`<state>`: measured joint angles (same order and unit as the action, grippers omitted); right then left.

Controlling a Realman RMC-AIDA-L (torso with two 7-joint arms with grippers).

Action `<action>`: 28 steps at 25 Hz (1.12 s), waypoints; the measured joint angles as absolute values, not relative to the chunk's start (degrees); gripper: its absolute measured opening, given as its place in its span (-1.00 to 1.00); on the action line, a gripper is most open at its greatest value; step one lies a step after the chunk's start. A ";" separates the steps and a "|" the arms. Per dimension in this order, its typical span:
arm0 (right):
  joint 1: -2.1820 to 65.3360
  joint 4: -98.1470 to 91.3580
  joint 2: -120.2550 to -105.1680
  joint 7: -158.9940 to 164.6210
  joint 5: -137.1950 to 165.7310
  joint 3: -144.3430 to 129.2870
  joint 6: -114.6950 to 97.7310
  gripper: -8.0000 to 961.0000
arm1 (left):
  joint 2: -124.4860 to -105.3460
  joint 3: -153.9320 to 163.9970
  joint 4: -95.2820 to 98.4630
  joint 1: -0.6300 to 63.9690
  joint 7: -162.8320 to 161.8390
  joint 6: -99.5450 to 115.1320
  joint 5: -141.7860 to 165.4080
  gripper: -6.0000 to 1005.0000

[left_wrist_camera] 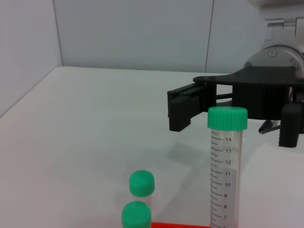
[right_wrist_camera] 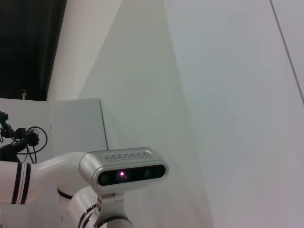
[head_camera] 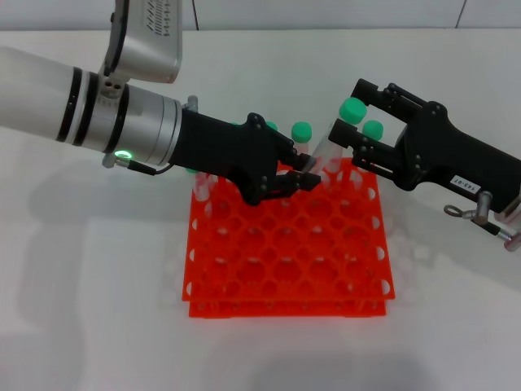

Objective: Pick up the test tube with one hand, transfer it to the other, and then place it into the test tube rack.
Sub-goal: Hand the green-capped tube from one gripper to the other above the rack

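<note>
White table [head_camera: 89, 269]; test tube [left_wrist_camera: 226, 171] graduations 7–14

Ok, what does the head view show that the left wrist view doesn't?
Only the head view: the whole rack, the left gripper holding the tube low down, and the sticker on the right gripper. Only the left wrist view: the tube's printed scale, read up close. Both: the tube with its green cap, the right gripper with jaws open by that cap, and other tubes standing in the rack.
</note>
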<state>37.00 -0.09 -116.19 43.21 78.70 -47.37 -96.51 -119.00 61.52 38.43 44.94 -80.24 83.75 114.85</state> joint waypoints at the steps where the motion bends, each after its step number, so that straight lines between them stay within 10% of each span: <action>1: 37.00 -0.09 -116.19 43.15 78.66 -47.35 -96.51 0.55 | -119.01 61.52 38.42 44.93 -80.23 83.75 114.85 -0.34; 20: 37.09 0.69 -116.19 41.94 78.48 -46.85 -96.05 0.27 | -119.00 62.23 38.23 44.91 -79.87 83.67 114.84 -0.31; 28: 37.09 0.70 -116.19 41.92 78.48 -46.85 -96.00 -0.27 | -119.00 62.23 38.23 44.91 -79.81 83.66 114.74 -0.30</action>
<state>37.09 0.70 -116.19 41.92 78.48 -46.85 -96.00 -119.00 62.23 38.23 44.91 -79.81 83.66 114.74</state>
